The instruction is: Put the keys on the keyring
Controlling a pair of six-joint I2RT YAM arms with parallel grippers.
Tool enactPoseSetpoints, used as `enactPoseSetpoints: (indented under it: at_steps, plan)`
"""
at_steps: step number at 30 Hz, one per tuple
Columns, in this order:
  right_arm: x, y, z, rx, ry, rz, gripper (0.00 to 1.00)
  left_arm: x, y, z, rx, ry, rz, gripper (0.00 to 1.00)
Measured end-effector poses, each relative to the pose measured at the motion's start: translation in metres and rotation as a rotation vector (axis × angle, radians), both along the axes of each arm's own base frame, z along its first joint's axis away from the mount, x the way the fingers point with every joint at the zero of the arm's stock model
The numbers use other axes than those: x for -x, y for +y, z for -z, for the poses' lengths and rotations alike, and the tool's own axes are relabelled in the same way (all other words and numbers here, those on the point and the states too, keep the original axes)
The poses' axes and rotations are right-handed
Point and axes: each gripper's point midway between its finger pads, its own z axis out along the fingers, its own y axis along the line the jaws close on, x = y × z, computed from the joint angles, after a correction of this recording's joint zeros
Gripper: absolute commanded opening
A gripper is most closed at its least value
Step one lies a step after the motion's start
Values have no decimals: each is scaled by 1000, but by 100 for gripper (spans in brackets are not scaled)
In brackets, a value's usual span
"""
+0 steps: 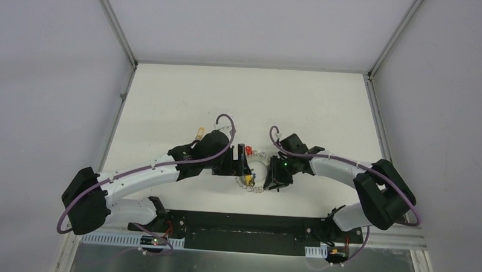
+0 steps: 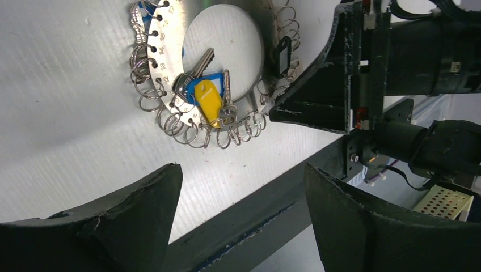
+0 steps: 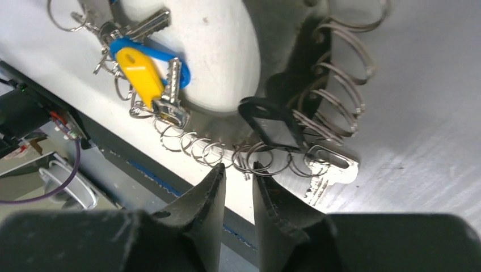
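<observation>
The keyring [image 1: 256,173] lies flat between both grippers: a metal disc [image 2: 170,54] edged with small wire rings [image 3: 340,73]. Keys with yellow [image 2: 209,101] and blue [image 2: 211,79] tags hang on it, the yellow tag [image 3: 139,73] on top. A silver key [image 3: 329,170] with a black tag [image 3: 272,126] lies at the ring's near edge. My left gripper [image 2: 244,175] hovers wide open, empty. My right gripper [image 3: 238,169] has its fingers a narrow gap apart, tips at a small wire ring [image 3: 253,157], nothing clamped. A red-tagged key [image 1: 248,149] shows at the ring's far side.
A loose yellow-tagged key [image 1: 199,133] lies on the white table behind the left arm. A dark rail [image 1: 247,224] runs along the near table edge. Grey walls enclose the table left, right and back.
</observation>
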Motion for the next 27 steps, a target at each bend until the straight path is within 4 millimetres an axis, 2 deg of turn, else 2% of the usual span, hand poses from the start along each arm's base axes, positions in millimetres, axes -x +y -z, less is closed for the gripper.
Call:
enactPoseSetpoints:
  at_steps: [4, 7, 9, 12, 13, 22, 27]
  plan:
    - [-2, -5, 4, 34, -9, 16, 30, 0, 1, -11, 26, -25, -1, 80]
    - [-3, -5, 3, 40, -12, 18, 27, -1, 1, -15, 35, -36, -5, 80]
    - [-5, -5, 3, 44, -13, 19, 21, -2, 2, -16, 37, -42, -9, 80]
    - [-6, -5, 5, 49, -13, 19, 2, -3, 2, -16, 35, -47, -16, 80]
    - [-6, -5, 5, 50, -13, 19, 0, -3, 2, -16, 34, -48, -17, 80]
    - [-6, -4, -2, 36, -35, -25, 0, -5, 3, -17, 34, -56, -21, 79]
    - [-6, 0, -27, -26, -101, -105, 0, -5, 5, -23, 38, -86, -10, 79]
